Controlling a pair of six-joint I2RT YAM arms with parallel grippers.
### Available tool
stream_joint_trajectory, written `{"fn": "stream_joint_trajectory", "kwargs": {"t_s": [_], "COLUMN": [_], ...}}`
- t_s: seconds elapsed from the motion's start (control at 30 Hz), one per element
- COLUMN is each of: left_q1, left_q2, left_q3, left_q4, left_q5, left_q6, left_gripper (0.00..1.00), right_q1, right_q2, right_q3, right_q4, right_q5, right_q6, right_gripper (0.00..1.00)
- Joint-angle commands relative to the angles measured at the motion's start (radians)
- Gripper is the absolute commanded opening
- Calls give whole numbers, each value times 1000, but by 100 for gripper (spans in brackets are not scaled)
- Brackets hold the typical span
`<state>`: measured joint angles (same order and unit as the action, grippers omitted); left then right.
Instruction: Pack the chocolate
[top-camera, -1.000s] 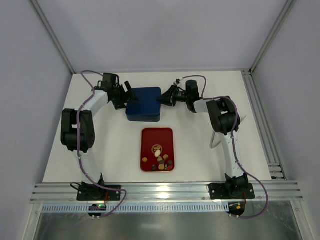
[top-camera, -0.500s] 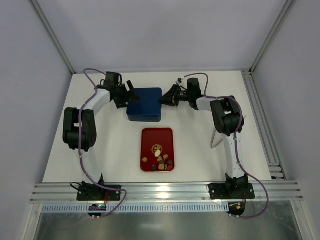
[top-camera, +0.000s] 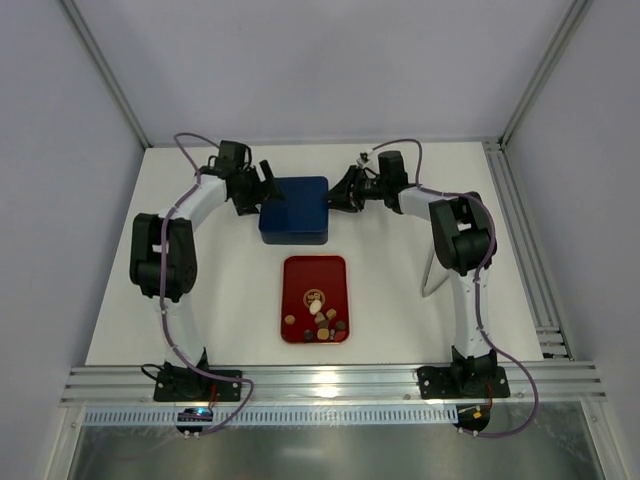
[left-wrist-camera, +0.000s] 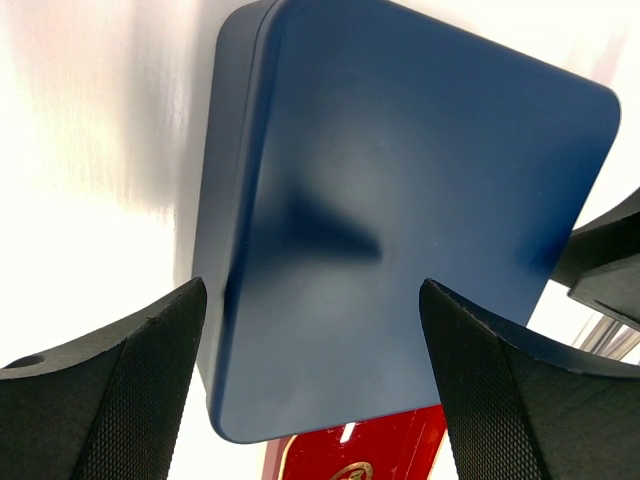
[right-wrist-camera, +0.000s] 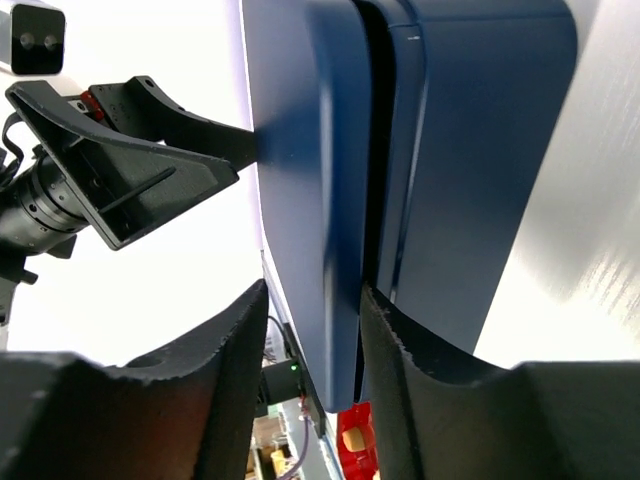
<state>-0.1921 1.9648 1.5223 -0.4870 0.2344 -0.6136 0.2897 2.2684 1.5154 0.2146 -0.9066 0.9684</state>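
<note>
The chocolate (top-camera: 322, 318), several small brown, tan and cream pieces, lies at the near end of the red tray (top-camera: 314, 272). Behind the tray sits the closed dark blue box (top-camera: 295, 212). My left gripper (top-camera: 268, 182) hangs open over the box's left edge; in the left wrist view its fingers (left-wrist-camera: 150, 360) straddle that edge. My right gripper (top-camera: 340, 192) is at the box's right side. In the right wrist view this gripper (right-wrist-camera: 313, 290) is open around the lid's rim (right-wrist-camera: 300, 150), one finger (right-wrist-camera: 400, 370) at the seam.
An aluminium rail (top-camera: 320, 385) runs along the table's near edge and another rail (top-camera: 530, 250) down the right side. White walls and slanted frame posts (top-camera: 100, 70) close in the back and sides. A thin grey rod (top-camera: 432, 275) leans by the right arm.
Both grippers have moved slightly right with the blue box, which has shifted a little right. The right gripper's jaws have widened around the lid's rim.
</note>
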Motion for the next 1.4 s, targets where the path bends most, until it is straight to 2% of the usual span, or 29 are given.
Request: {"fn": "stream_joint_trajectory", "kwargs": {"t_s": [0.0,0.23,0.77,1.0,1.2,1.37], "left_q1": [-7,-18,-30,-33,-41,-43], "left_q2": [8,17,31,39,48,49], "left_q3": [44,56,65,67,62,44], "left_q4": [-18,-32,-32,-32,-32,-38], "left_q5": [-27,-37,-33,-37,-55,-79], "left_q6": [28,34,29,29,15,6], "left_gripper": [84,85,84,84,84,82], "right_q1": [-9,-29,-66,-58,-21,3], "right_q2": [-61,-82,-109,-125,-135,-136], "right_q3": [31,19,-46,-15,40,62], "right_q4": [-99,-92,-23,-171,-311,-366], "right_q5": [51,48,18,74,144,190], "right_q6": [-94,-92,-40,-157,-278,-329], "right_gripper": [45,50,50,50,59,60]}}
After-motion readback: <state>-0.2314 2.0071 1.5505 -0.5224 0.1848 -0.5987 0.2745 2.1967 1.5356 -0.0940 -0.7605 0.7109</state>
